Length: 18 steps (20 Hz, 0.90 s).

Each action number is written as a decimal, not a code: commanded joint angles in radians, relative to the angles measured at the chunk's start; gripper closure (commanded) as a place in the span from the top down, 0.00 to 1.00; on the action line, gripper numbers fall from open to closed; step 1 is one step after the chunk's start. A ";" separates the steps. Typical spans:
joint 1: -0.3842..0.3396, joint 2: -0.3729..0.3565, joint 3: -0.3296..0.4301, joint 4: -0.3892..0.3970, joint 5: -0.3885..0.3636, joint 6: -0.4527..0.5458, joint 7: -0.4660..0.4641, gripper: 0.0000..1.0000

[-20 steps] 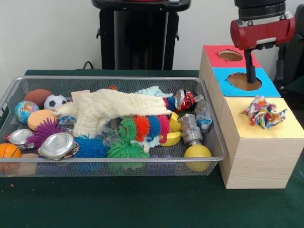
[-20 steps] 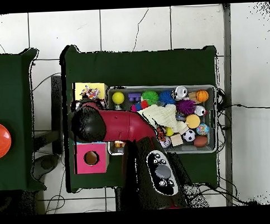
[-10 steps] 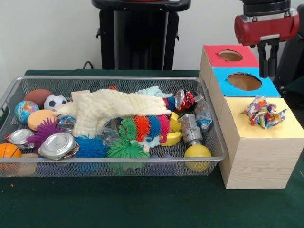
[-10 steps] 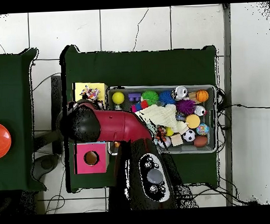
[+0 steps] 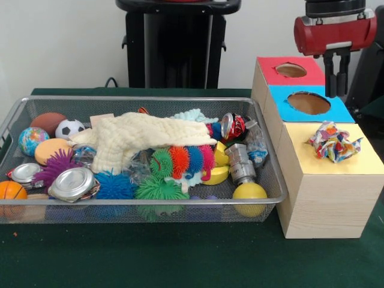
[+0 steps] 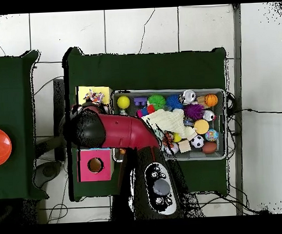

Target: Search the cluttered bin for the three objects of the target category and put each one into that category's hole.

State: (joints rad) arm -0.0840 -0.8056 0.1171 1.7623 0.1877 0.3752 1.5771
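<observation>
Wire-mesh bin, silver, long and shallow with a thick rim, on the dark green table. Contents, heaped: a cream knitted cloth draped across the middle, over spiky rubber balls in green, orange, blue and purple; smooth balls, among them a small soccer ball, a globe ball and a yellow ball at the right end; round metal lids; a crushed red can. Just right of the bin, three pale wood boxes in a row, topped red, blue and yellow. A crumpled speckled piece, limp, in red, yellow, blue and white, lies on the yellow top, covering the hole. Gripper: two dark fingers hang closed together above the blue box, holding nothing.
</observation>
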 commanded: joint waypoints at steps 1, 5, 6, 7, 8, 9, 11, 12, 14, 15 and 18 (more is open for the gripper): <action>0.010 0.036 -0.031 -0.017 0.054 0.085 0.253 0.00; 0.018 0.084 -0.038 -0.027 0.058 0.042 0.245 0.00; 0.017 0.094 -0.038 -0.029 0.059 0.032 0.242 0.00; 0.016 0.104 -0.038 -0.033 0.061 0.024 0.239 0.00; 0.014 0.109 -0.034 -0.028 0.062 0.011 0.237 0.00; 0.013 0.112 -0.031 -0.024 0.063 0.000 0.236 0.00; 0.012 0.129 -0.026 -0.027 0.065 -0.022 0.234 0.00; 0.012 0.136 -0.024 -0.027 0.066 -0.036 0.234 0.00; 0.013 0.152 -0.021 -0.029 0.066 -0.061 0.235 0.00; 0.013 0.159 -0.019 -0.029 0.066 -0.075 0.236 0.00; 0.014 0.182 -0.015 -0.028 0.064 -0.116 0.240 0.00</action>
State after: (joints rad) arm -0.0687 -0.7035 0.0931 1.7537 0.2158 0.3474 1.5771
